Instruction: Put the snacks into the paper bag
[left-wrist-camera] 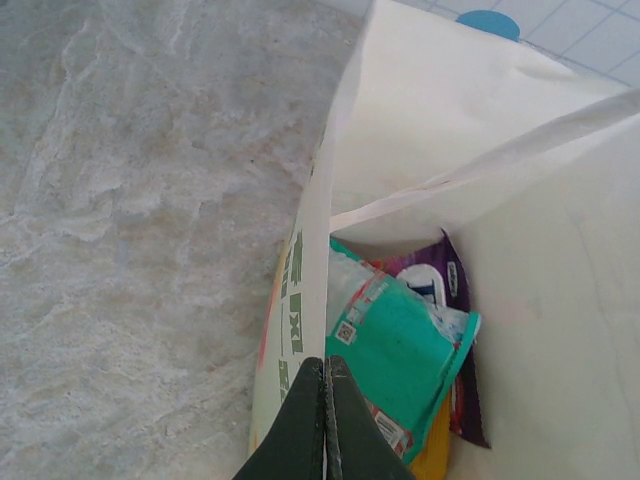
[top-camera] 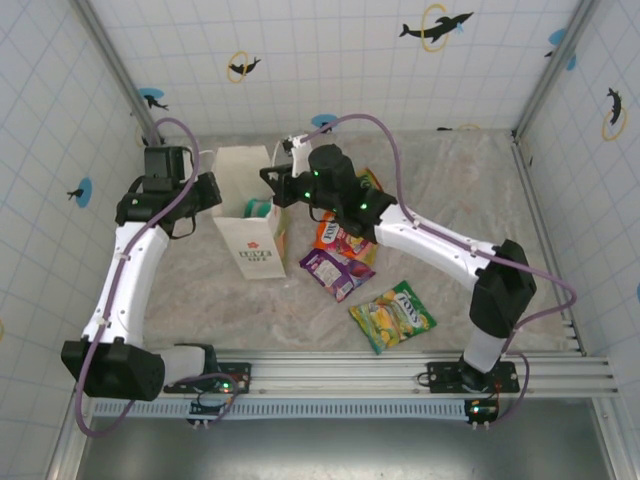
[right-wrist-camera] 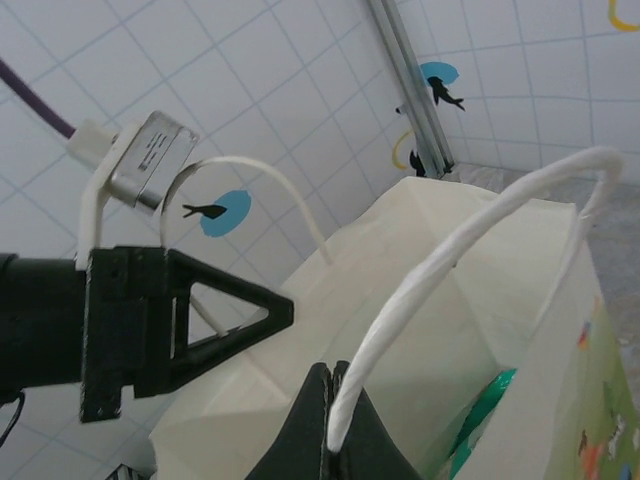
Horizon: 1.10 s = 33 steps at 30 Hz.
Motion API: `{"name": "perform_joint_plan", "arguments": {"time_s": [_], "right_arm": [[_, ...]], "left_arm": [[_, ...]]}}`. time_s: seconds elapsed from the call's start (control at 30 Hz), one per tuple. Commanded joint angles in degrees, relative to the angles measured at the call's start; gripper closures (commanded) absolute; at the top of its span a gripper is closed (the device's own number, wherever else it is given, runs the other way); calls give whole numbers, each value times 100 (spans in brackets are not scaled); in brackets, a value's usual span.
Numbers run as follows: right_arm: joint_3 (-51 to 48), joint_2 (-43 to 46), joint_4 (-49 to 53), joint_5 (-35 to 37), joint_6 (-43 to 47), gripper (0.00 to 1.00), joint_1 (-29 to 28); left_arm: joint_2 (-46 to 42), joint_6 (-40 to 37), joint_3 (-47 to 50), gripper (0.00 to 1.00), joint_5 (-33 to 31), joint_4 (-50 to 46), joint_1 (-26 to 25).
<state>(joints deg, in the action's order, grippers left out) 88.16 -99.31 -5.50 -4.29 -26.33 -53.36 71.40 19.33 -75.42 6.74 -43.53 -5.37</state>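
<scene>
Marbled grey tabletop [top-camera: 480, 200], boxed in by white tiled walls [top-camera: 330, 50] dotted with fish stickers [top-camera: 435, 25].

Left gripper [left-wrist-camera: 325, 400]: fingers clenched flat together on the top edge of the paper bag [left-wrist-camera: 440, 110], with the bag wall running out from between them.

Right gripper [right-wrist-camera: 328, 400]: pinched tight on the bag's white cord handle [right-wrist-camera: 450, 250], above the open mouth.

The bag stands upright between the two grippers.

Inside it, just beyond the left gripper: teal packet [left-wrist-camera: 400, 350] on top, purple packet [left-wrist-camera: 445, 275] behind, orange edge [left-wrist-camera: 435, 455] beneath.

On the table, right of the right gripper and nearer the arm bases: red-orange packet [top-camera: 335, 238], second purple packet [top-camera: 335, 272] touching it, green-yellow packet [top-camera: 392, 316] farthest off.

Another packet [top-camera: 372, 183] peeks past the right arm, orange-yellow; it is mostly hidden.
</scene>
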Motion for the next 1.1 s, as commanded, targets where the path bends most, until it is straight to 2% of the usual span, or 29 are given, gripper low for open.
{"name": "perform_joint_plan", "arguments": {"time_s": [0.0, 0.2, 0.3, 0.47, 0.53, 0.67, 0.77, 0.9, 1.0, 1.07], "right_arm": [[-227, 495, -421, 293, 221, 100, -155], [-986, 890, -688, 605, 191, 100, -322], [-1213, 1015, -747, 674, 188, 100, -376], [-1331, 1236, -547, 847, 423, 66, -367], [-1507, 1506, -504, 927, 550, 59, -348], [-2330, 2278, -625, 903, 543, 54, -202], [-2902, 2796, -467, 884, 311, 51, 87], [-3819, 3246, -505, 702, -377, 50, 783], [-4444, 3235, -908, 284, -1129, 49, 1497], [-4644, 3033, -1144, 25, -1386, 44, 1866]], "left_arm": [[-103, -179, -222, 100, -94, -15, -35], [-242, -338, 188, 100, 442, 160, -35], [-265, -540, 279, 100, 497, 99, -35], [-372, -545, 361, 100, 293, 143, -34], [-385, -536, 374, 100, 227, 160, -34], [-360, -535, 392, 100, 150, 154, -35], [-361, -523, 427, 100, 143, 184, -37], [-373, -457, 495, 100, 176, 265, -40], [-372, -439, 535, 100, 201, 301, -32], [-376, -439, 552, 100, 223, 327, -35]]}}
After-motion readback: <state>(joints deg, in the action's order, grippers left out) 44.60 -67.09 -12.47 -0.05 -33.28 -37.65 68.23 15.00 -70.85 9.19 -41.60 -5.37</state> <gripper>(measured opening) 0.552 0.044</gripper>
